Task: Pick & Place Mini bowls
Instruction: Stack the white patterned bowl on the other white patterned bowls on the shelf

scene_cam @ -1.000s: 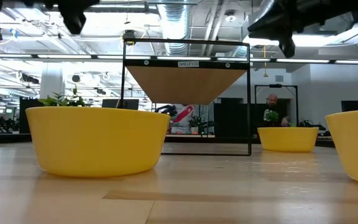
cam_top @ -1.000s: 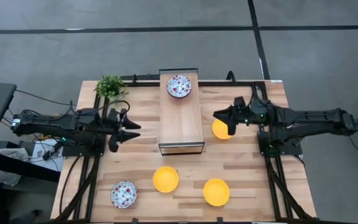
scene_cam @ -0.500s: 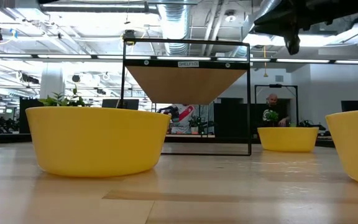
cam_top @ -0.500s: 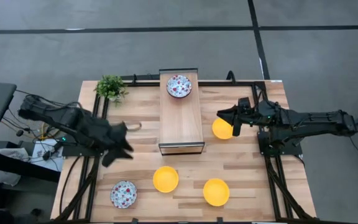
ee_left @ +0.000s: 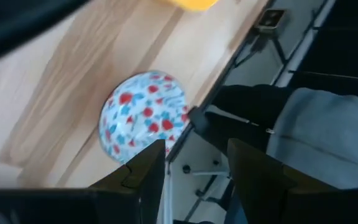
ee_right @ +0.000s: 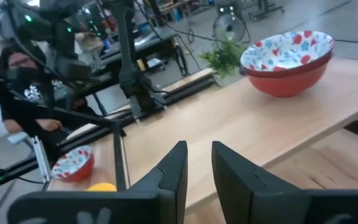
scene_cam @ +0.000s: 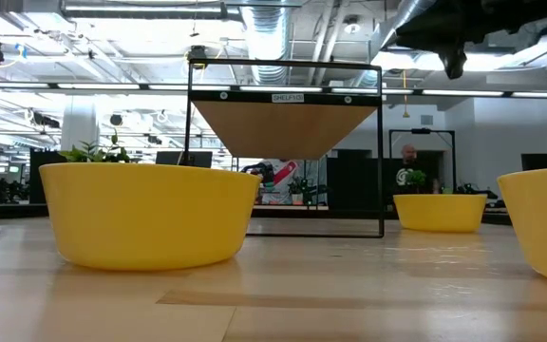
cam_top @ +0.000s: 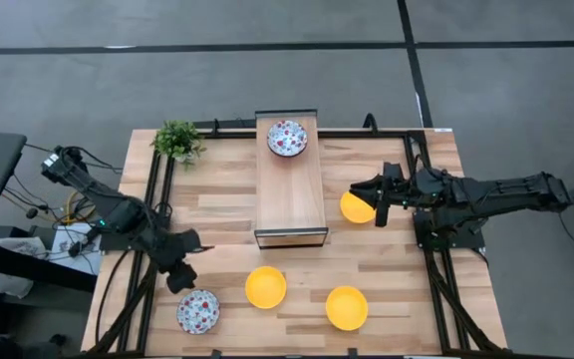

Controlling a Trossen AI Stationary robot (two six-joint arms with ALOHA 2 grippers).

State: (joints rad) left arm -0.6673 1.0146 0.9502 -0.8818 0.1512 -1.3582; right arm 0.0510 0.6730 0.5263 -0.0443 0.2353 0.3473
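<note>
A white speckled mini bowl rests on its base at the table's near left corner. My left gripper hangs open just above and beside it, tipped down, touching nothing. A second speckled bowl sits on the far end of the wooden shelf. Three yellow mini bowls stand on the table: one right of the shelf, two near the front. My right gripper hovers high over the right yellow bowl's edge, pointing about level, its fingers slightly apart and empty.
A small green potted plant stands at the far left corner. Black frame rails run along both sides of the table. Bare wood lies between the shelf and the left arm. A person sits beyond the table's left side.
My left gripper has swung from beside the shelf's left side toward the table's near edge, rolling and tipping from about level to pointing down, and now hangs over the near-left speckled bowl. It stays open. No bowl has moved.
</note>
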